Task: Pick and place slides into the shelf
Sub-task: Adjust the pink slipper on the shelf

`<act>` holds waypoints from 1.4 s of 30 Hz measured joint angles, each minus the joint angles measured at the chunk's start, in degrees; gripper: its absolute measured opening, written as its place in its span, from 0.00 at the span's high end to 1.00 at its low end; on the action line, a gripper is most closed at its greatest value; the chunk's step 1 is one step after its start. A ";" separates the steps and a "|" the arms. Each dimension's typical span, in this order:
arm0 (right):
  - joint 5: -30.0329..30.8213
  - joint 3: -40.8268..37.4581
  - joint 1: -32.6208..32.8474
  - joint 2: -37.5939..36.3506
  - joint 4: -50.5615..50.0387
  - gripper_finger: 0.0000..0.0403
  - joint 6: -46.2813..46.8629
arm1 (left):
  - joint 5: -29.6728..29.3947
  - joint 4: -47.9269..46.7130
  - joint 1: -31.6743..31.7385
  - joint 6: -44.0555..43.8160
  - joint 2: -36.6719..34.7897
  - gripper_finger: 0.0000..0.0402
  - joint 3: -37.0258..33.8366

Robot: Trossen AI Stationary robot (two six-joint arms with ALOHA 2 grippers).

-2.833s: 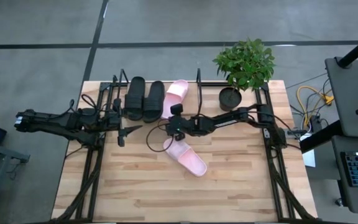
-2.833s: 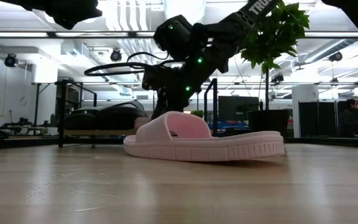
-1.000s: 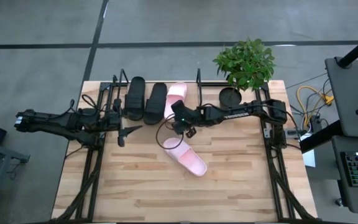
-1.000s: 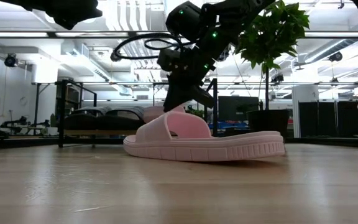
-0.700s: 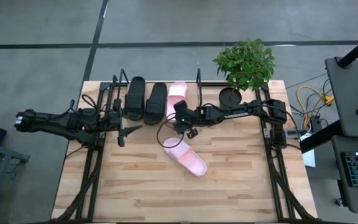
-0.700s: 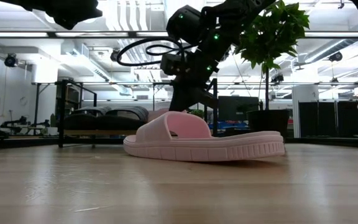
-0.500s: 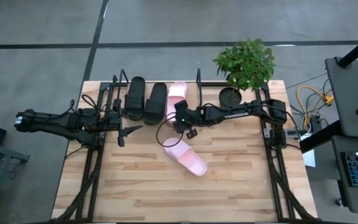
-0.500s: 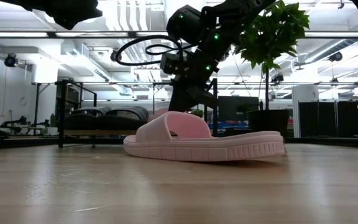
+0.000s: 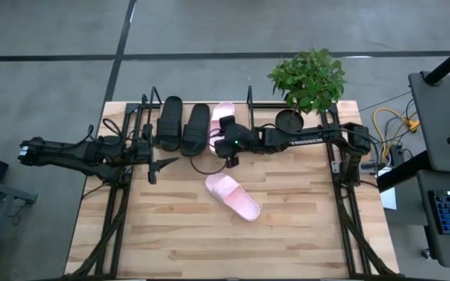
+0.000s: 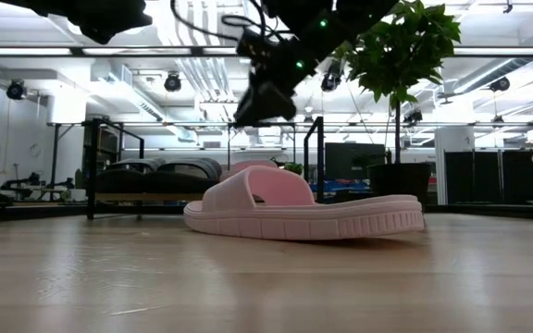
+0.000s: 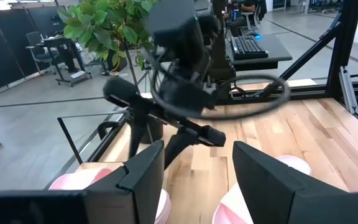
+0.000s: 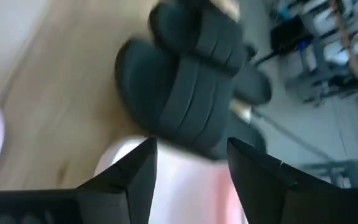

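Observation:
The shelf point(image 9: 250, 105) stands at the table's far edge. On its board lie two black slides point(image 9: 182, 125) side by side and, to their right, one pink slide point(image 9: 224, 112). A second pink slide point(image 9: 233, 195) rests sole down on the table's middle, big in the low view point(image 10: 303, 208). My right gripper point(image 9: 226, 145) hangs open above the shelf's near edge, high over it in the low view point(image 10: 259, 100); its wrist view looks down on the shelf's pink slide point(image 12: 179, 180) and a black slide point(image 12: 185, 106). My left gripper point(image 9: 153, 168) waits open at the left.
A potted plant point(image 9: 307, 82) stands at the table's far right, just right of the shelf. Dark arm frames point(image 9: 116, 211) run along both table sides. Bare wood lies in front of the loose pink slide, toward the near edge.
My right gripper has gone up from the pink slide in the shelf and a little toward the far edge, its arm stretching straighter. That slide stays lying in the shelf. The pink slide on the table has not moved.

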 joint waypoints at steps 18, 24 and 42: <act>-7.34 4.07 -8.64 0.67 -1.16 0.54 6.15 | -0.33 -6.12 -0.01 -1.60 -6.56 0.56 -0.35; -3.73 4.07 -9.40 3.92 -2.32 0.53 1.72 | -0.57 -7.93 0.00 -1.69 -7.72 0.56 -0.37; 6.65 4.03 -11.31 8.89 -2.55 0.59 -4.14 | -0.44 -8.90 -0.01 -1.68 -7.37 0.56 -0.48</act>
